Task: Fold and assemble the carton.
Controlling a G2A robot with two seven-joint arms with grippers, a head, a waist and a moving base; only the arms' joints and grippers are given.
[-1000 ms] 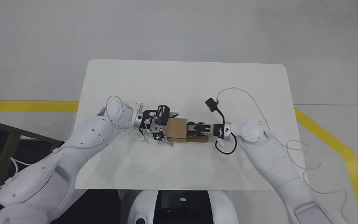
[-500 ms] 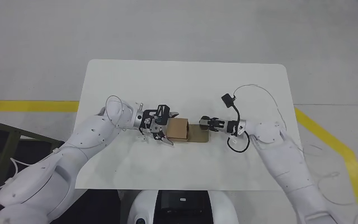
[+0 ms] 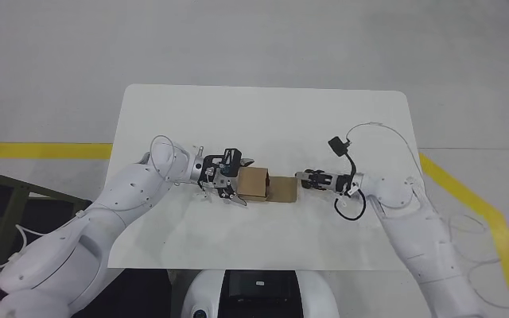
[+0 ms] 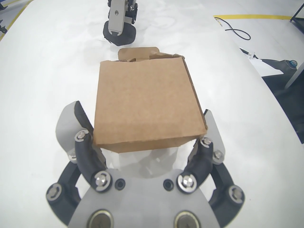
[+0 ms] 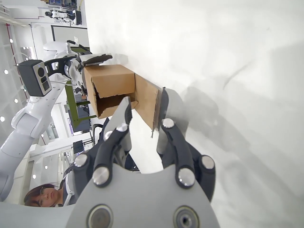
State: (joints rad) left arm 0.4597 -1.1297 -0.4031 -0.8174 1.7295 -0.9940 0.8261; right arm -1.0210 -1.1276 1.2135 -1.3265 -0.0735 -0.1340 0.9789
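**Operator:** Report what has changed.

**Unit:** My left gripper [image 4: 142, 119] is unchanged. It is clamped on the closed end of the carton [image 4: 144, 96], one finger on each side wall. The carton is held on its side above the white table [image 4: 47, 77], with its open mouth facing away from that gripper. Past the mouth, one flap [image 3: 282, 189] sticks straight out in the air. A second ago my right gripper [image 5: 145, 103] was at that mouth. It has since backed straight out and now sits just beyond the flap's free edge, fingers parted and holding nothing.

**Operator:** What does that mean for the task?

**Unit:** I judge that one tuck attempt has ended. The mouth is not closed, so the open flap has yet to be raised and folded in.

**Operator:** Surroundings?

**Unit:** The table runs under both grippers. Beyond its edge is grey floor with a yellow line [image 3: 48, 149] and a loose black cable [image 4: 237, 31]. Farther off there is shelving.
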